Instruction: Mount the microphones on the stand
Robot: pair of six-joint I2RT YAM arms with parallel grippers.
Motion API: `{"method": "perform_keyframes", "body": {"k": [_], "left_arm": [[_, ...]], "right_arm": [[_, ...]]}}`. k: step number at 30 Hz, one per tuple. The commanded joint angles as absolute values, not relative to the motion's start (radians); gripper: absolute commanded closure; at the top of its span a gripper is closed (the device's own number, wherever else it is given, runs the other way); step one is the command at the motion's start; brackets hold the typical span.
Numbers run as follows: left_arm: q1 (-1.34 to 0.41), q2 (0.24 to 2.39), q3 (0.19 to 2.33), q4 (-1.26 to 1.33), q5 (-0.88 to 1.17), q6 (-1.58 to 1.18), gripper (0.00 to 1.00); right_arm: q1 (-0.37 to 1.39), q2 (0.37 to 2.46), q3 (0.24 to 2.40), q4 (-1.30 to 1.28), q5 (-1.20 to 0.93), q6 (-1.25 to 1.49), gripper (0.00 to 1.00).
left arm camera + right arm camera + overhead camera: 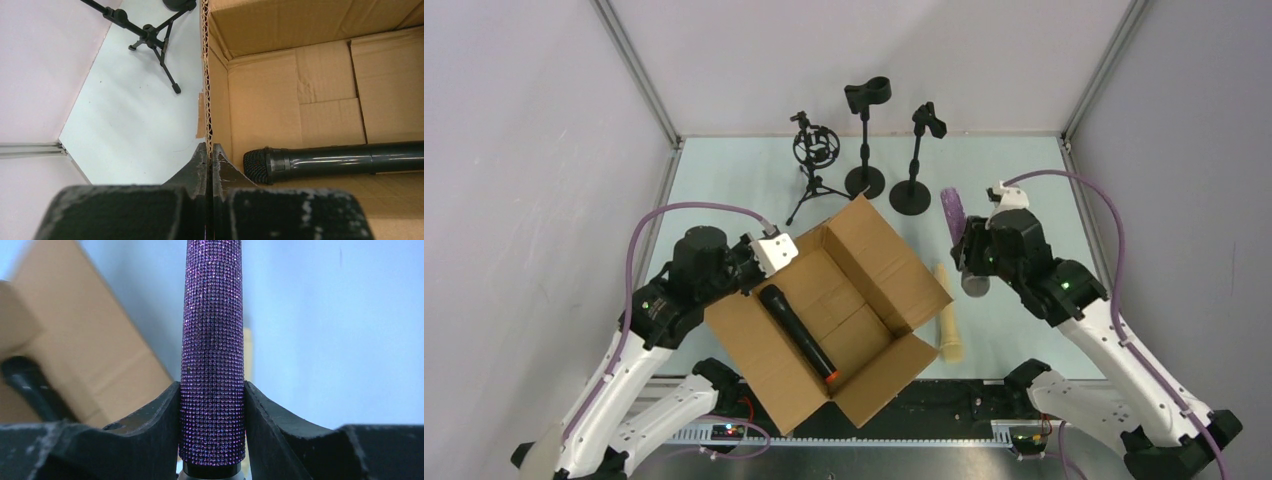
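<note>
My right gripper (211, 386) is shut on the purple glitter microphone (213, 330), just above its black collar. In the top view that gripper (971, 247) holds this microphone (952, 209) over the table to the right of the box, with its silver head (975, 284) pointing toward me. The black microphone with the orange end (799, 333) lies inside the open cardboard box (874, 245). My left gripper (208, 148) is shut on the box's left wall (205, 75). The cream microphone (949, 318) lies on the table beside the box. At the back stand a tripod stand (813, 150) and two round-base clip stands (865, 130) (917, 150).
The box's open flaps (919, 280) spread toward the cream microphone and the stands. Metal frame posts (639, 75) and pale walls close in the table on the left, right and back. The tripod's legs (160, 47) stand close to the box's left side.
</note>
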State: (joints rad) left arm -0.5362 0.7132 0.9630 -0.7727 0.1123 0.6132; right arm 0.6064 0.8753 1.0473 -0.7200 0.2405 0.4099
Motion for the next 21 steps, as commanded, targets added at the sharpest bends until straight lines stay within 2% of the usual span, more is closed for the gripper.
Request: {"method": "perform_keyframes", "body": {"k": [1, 6, 19, 21], "left_arm": [[-0.541, 0.707, 0.974, -0.741, 0.138, 0.63, 1.0], [-0.542, 0.711, 0.987, -0.74, 0.139, 0.634, 1.0], [-0.541, 0.694, 0.988, -0.741, 0.144, 0.64, 1.0], [-0.541, 0.686, 0.984, -0.741, 0.146, 0.641, 1.0]], "right_arm": [[0.531, 0.873, 0.939, -0.78, 0.209, 0.466, 1.0], [0.469, 0.899, 0.812, -0.754, 0.221, 0.491, 1.0], [0.453, 1.179, 0.77, -0.742, 0.238, 0.578, 1.0], [0.457, 1.187, 0.754, -0.735, 0.261, 0.59, 0.97]]}}
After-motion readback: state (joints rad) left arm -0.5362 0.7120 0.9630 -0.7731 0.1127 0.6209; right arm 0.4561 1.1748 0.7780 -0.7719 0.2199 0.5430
